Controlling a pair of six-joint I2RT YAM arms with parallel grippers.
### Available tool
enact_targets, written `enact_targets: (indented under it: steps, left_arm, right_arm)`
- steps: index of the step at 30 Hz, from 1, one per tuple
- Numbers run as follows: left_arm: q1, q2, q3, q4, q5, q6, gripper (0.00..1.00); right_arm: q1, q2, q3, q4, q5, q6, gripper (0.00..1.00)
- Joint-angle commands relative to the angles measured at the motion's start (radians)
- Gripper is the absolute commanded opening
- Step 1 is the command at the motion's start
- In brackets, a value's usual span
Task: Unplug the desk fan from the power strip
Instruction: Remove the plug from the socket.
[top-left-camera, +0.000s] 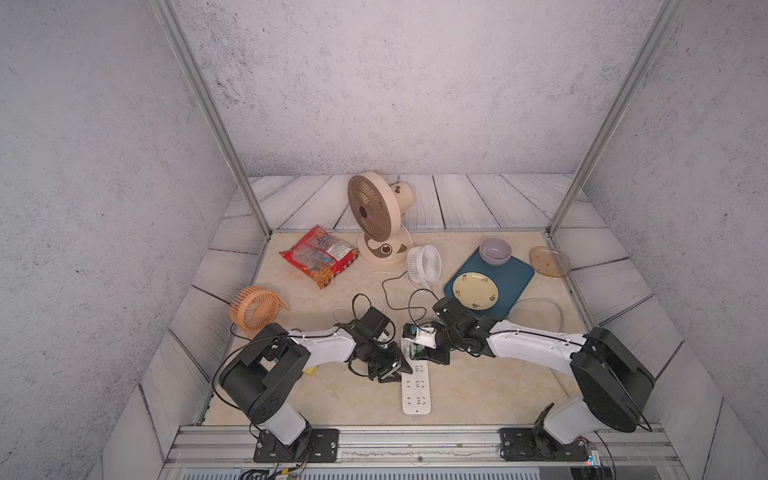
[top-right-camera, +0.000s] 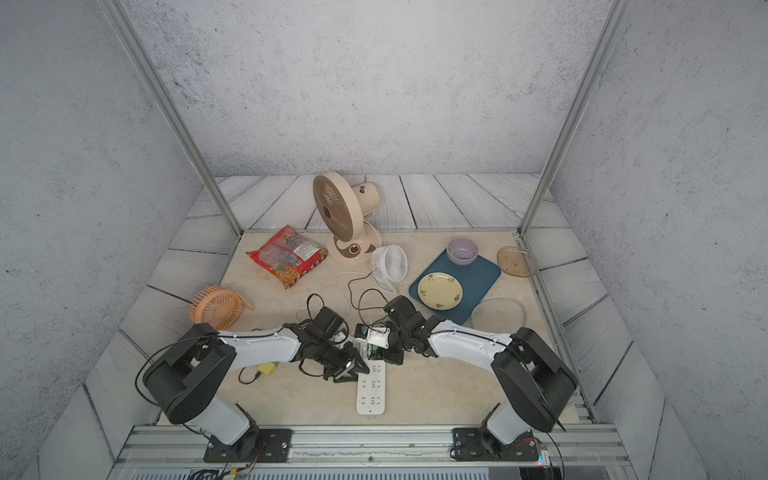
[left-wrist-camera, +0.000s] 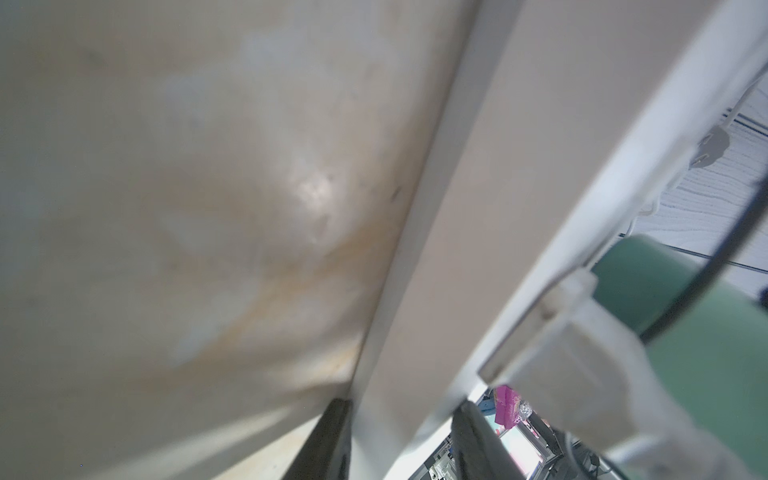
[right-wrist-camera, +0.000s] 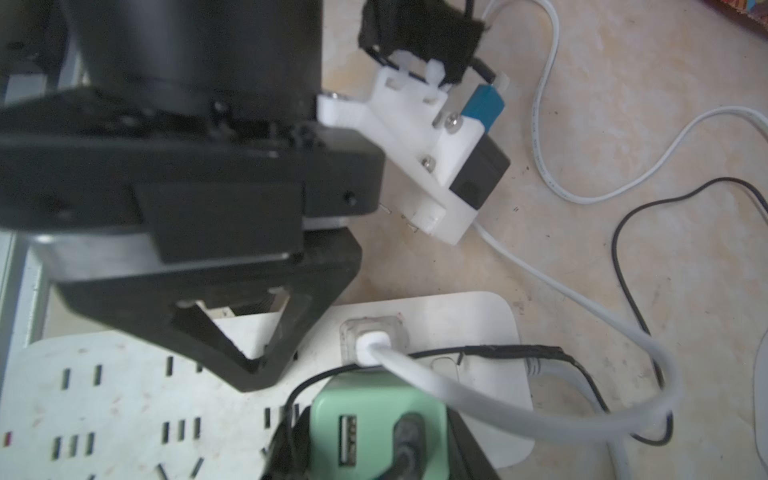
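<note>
The white power strip lies near the table's front edge. My left gripper is shut on the power strip's left side, one finger lying on its top face. My right gripper is shut on a green adapter plugged into the strip, with a black cable in its USB port. A white plug with a thick white cord sits beside it. The beige desk fan stands at the back. Which cord runs to it I cannot tell.
A small white fan and an orange fan lie on the table. A red snack bag sits back left. A blue tray holds a yellow plate and a purple bowl. Loose cables cross the middle.
</note>
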Motion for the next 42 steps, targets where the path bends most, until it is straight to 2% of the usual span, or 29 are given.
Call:
enact_targets:
  steps: [1, 4, 15, 22, 27, 30, 36, 42]
  left_arm:
    - [-0.03, 0.196, -0.144, -0.405, -0.519, -0.1, 0.42]
    - [-0.03, 0.193, -0.144, -0.407, -0.52, -0.105, 0.42]
    - [-0.038, 0.206, -0.124, -0.413, -0.52, -0.116, 0.42]
    - [-0.047, 0.195, -0.12, -0.42, -0.528, -0.133, 0.42]
    - [-0.053, 0.164, -0.097, -0.448, -0.555, -0.137, 0.43]
    - [-0.063, 0.145, -0.069, -0.479, -0.575, -0.13, 0.44]
    - [-0.083, 0.142, -0.029, -0.512, -0.596, -0.126, 0.44]
    - [-0.084, 0.135, -0.028, -0.515, -0.601, -0.131, 0.45]
  right_arm:
    - [0.004, -0.122, 0.03, 0.184, -0.137, 0.06, 0.07]
    - [0.003, -0.134, 0.063, 0.114, -0.131, 0.03, 0.0]
    - [0.004, -0.21, 0.02, 0.104, -0.112, 0.031, 0.0]
    - [-0.01, -0.273, 0.036, 0.025, -0.039, 0.047, 0.0]
    - [-0.033, -0.374, -0.037, 0.076, 0.062, 0.186, 0.0]
    - [-0.045, -0.423, -0.061, 0.112, 0.146, 0.319, 0.0]
    - [-0.058, -0.441, -0.031, 0.109, 0.325, 0.628, 0.0]
    - [-0.124, -0.449, 0.032, 0.07, 0.435, 0.788, 0.0]
